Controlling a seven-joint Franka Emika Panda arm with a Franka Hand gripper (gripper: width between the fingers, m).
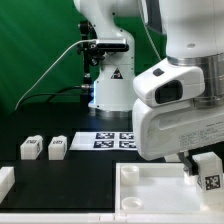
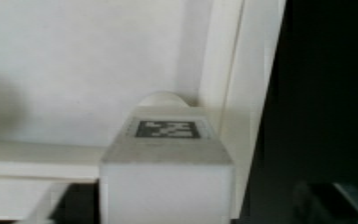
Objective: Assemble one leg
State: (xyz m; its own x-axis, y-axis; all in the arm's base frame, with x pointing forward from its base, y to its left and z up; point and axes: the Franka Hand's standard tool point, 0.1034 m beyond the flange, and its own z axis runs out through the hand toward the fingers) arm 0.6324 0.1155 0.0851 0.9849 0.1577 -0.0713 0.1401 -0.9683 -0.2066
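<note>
My gripper [image 1: 200, 160] is closing around a leg [image 1: 210, 172], a small white post with a black-and-white tag. The leg stands in the large white tray-like part [image 1: 150, 195], at that part's near corner on the exterior view's right. In the wrist view the leg [image 2: 167, 150] stands near the left one of my dark fingers [image 2: 336, 200], with a wide gap to the right one. Its rounded end lies next to the tray-like part's raised edge [image 2: 226, 60]. Two more legs [image 1: 30, 148] [image 1: 57, 147] lie on the black table at the exterior view's left.
The marker board [image 1: 115, 140] lies on the table behind the tray-like part. Another white piece [image 1: 5, 182] shows at the exterior view's left edge. The robot base [image 1: 110, 70] and a cable stand at the back before a green curtain.
</note>
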